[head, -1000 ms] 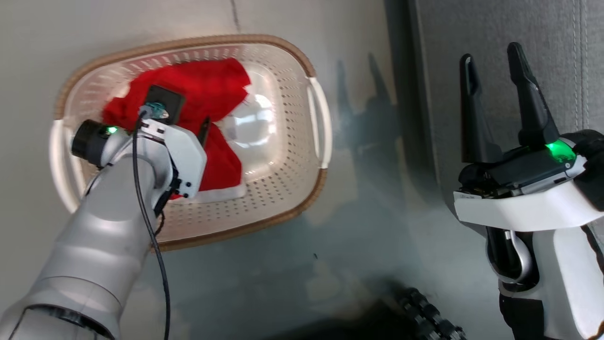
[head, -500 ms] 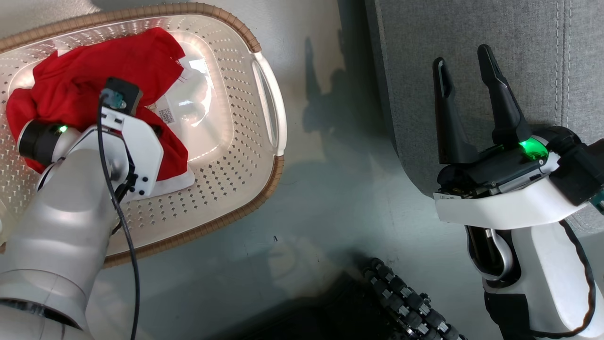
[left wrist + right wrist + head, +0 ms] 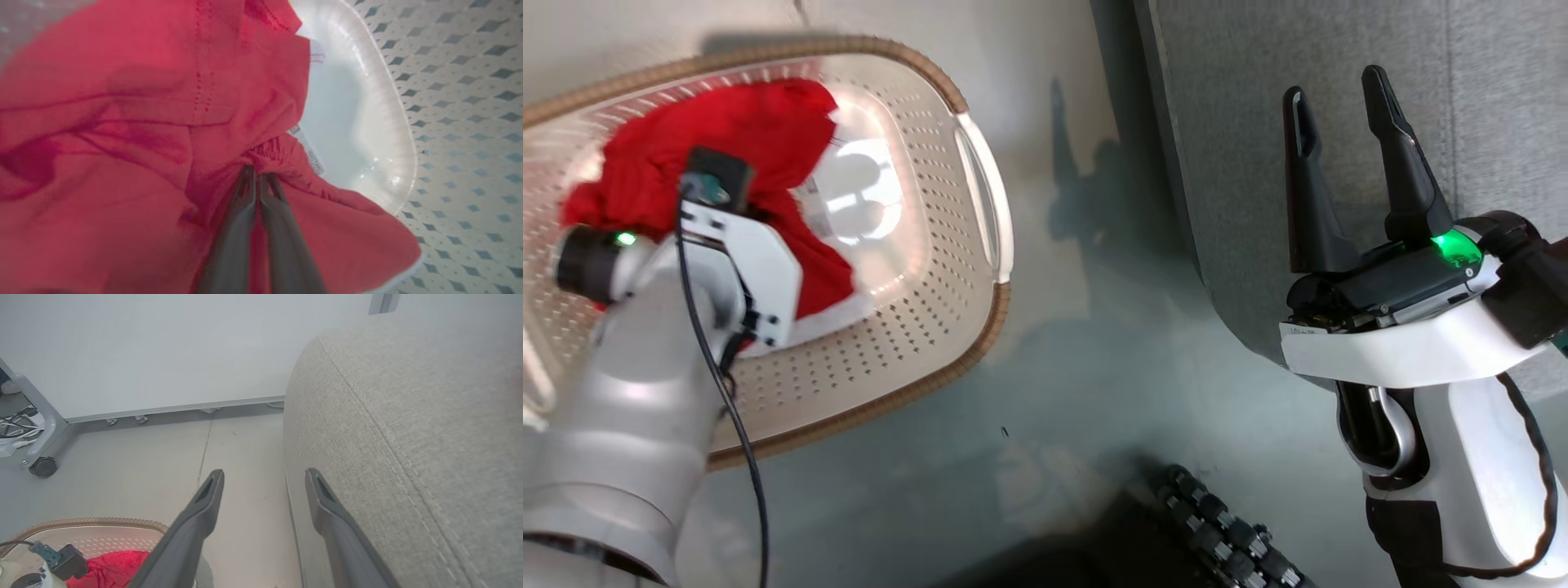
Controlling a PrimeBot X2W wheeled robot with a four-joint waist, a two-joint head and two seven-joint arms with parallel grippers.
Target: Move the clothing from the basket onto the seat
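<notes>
Red clothing (image 3: 760, 122) lies bunched in the white basket (image 3: 915, 327) on the floor (image 3: 1094, 367), the left gripper (image 3: 256, 173) pinched shut on a gathered fold, a fair hold for such light, floppy fabric, while the right gripper (image 3: 1334, 84) waits open beside the grey seat (image 3: 1233, 122).

Head view: basket (image 3: 939, 269) cut off at left edge, seat (image 3: 1225, 122) at top & right; left arm (image 3: 629, 392) covers part of the clothing (image 3: 760, 131). Left wrist view: left gripper (image 3: 257, 173) tips buried in red folds, fabric blurred; label (image 3: 314, 158) print prob. text, unreadable.
</notes>
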